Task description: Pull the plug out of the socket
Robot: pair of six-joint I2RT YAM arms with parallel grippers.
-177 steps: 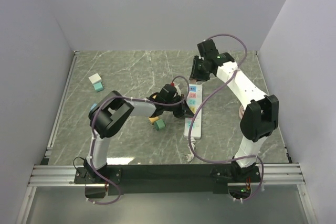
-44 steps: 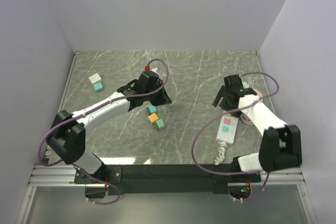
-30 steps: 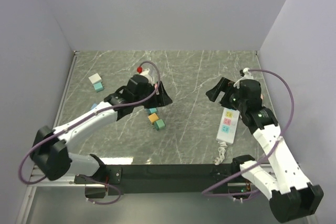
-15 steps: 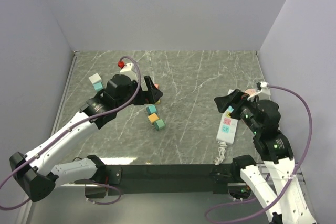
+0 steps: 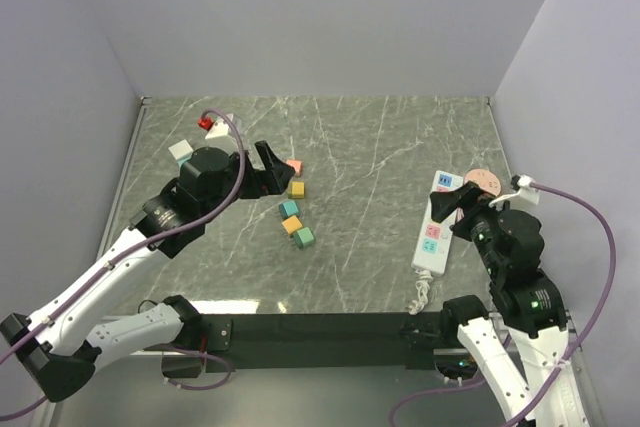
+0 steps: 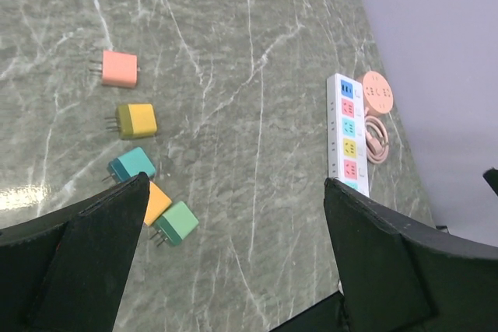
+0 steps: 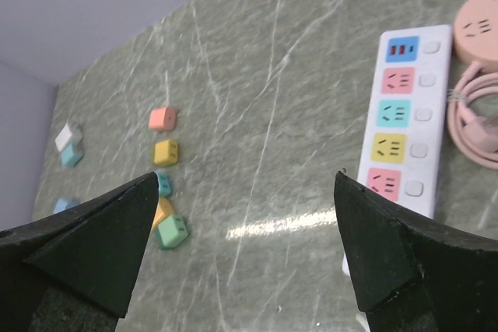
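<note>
The socket (image 5: 434, 232), a long white strip with a row of pastel outlets, lies at the right of the table. Every outlet showing in the right wrist view (image 7: 401, 122) is bare. Several loose plugs lie mid-table: pink (image 5: 293, 166), yellow (image 5: 297, 188), teal (image 5: 289, 209), orange (image 5: 293, 225) and green (image 5: 305, 237). Which of them is the task's plug I cannot tell. My left gripper (image 5: 270, 169) hangs open high above the table, just left of the pink plug, with nothing between its fingers. My right gripper (image 5: 458, 202) also hangs open and bare, over the strip's far end.
A pink round disc (image 5: 483, 179) with a coiled pink cable (image 6: 377, 136) sits right beside the strip. White and teal blocks (image 5: 181, 152) lie at the far left. The strip's short white cord (image 5: 420, 292) curls toward the near edge.
Both arms have drawn back toward their bases and lifted. The left gripper moved left, uncovering the pink and yellow plugs. The right gripper slid right, to above the strip's far end.
</note>
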